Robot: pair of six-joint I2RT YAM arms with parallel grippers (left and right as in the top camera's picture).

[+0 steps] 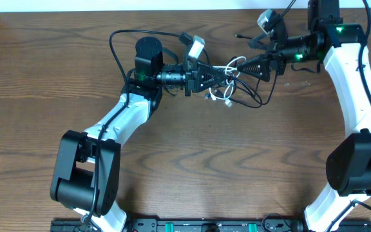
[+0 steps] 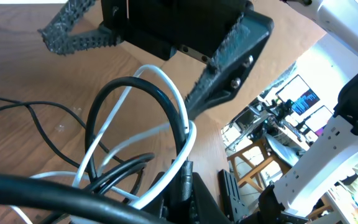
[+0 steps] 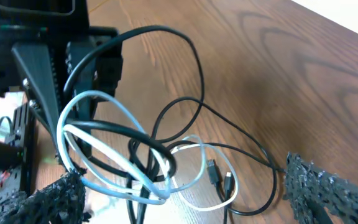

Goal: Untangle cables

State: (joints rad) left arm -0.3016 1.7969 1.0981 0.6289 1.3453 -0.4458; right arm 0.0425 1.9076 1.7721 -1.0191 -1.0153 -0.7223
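The cables (image 1: 229,82) are a knot of thin black cords and one white cord (image 1: 235,63) at the table's far middle. My left gripper (image 1: 221,75) points right and is shut on the cables. In the left wrist view, a black cord (image 2: 124,87) and the white cord (image 2: 169,84) run into its jaws (image 2: 185,193). My right gripper (image 1: 242,66) points left, open, with the knot off the tip of one finger. In the right wrist view its open fingers (image 3: 179,202) point toward the white loops (image 3: 194,149), black loops (image 3: 191,56) and two small plug ends (image 3: 219,175).
A black cord loop (image 1: 263,103) trails on the table toward the right of the knot, and a loose plug end (image 1: 237,37) lies near the far edge. Thicker arm wires (image 1: 114,45) arc behind the left arm. The base rail (image 1: 205,225) runs along the front.
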